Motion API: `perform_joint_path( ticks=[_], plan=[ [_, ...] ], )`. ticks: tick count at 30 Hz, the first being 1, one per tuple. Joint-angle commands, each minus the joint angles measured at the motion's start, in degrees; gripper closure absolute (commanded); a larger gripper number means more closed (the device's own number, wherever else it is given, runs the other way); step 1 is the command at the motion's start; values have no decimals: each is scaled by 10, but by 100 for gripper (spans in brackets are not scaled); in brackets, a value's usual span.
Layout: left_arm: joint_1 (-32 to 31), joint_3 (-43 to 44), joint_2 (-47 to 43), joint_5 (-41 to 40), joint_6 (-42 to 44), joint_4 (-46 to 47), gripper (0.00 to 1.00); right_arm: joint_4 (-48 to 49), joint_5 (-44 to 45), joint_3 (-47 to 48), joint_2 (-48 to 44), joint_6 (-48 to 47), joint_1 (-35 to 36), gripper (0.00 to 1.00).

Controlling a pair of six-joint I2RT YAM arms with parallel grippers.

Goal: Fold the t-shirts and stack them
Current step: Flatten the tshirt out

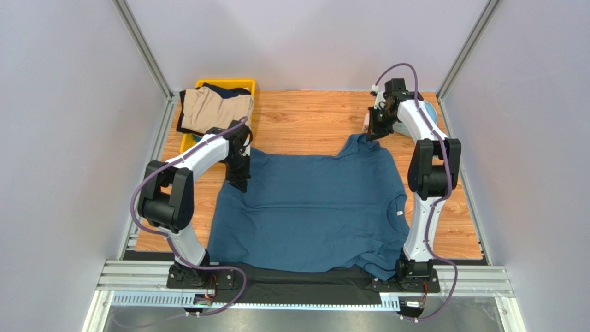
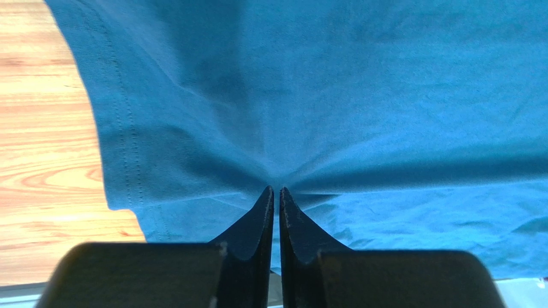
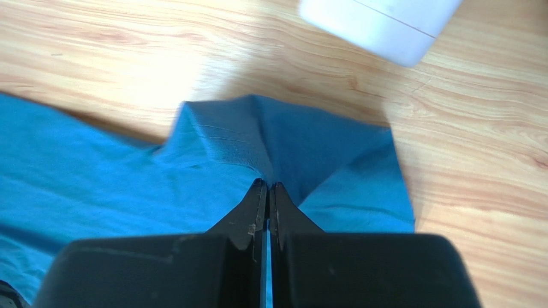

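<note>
A large dark teal-blue t-shirt (image 1: 311, 207) lies spread on the wooden table, its near edge hanging over the front. My left gripper (image 1: 239, 180) is shut and empty just above the shirt, inward of its left edge; in the left wrist view the jaws (image 2: 276, 190) hold nothing, and the cloth (image 2: 360, 96) is creased beneath them. My right gripper (image 1: 372, 133) is shut on the shirt's far right corner; in the right wrist view the jaws (image 3: 267, 185) hold a raised fold of the cloth (image 3: 96, 179). A bunched tan t-shirt (image 1: 215, 109) and a dark navy one (image 1: 225, 88) lie in the back left bin.
A yellow bin (image 1: 185, 142) stands at the back left corner, holding the bunched garments. A light-blue object (image 1: 431, 109) sits at the back right behind the right arm; a white object (image 3: 379, 22) shows beyond the right jaws. Grey walls enclose the table.
</note>
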Motion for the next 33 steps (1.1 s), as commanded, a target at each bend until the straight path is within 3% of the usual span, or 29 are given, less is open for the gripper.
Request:
perform_joint_path(
  ticks=[1,10,17,18,19,21,33],
  plan=[
    [1,31,-16,-26,-6,7,86,-9,12,14,-79,14,29,100],
    [22,156,13,-100,5,-3,82,-42,70,14,-120,43,68,100],
    [66,327,134,-132,30,-49,80,-34,85,-15,-145,52,69,100],
    [71,345,148,-137,34,-57,68,-30,85,-21,-147,53,69,100],
    [72,374,169,-143,36,-67,63,-31,84,-23,-150,55,69,100],
    [74,399,183,-141,49,-67,63,-27,80,-31,-152,57,69,100],
    [81,392,218,-100,53,-44,63,-23,77,-45,-158,59,68,100]
  ],
)
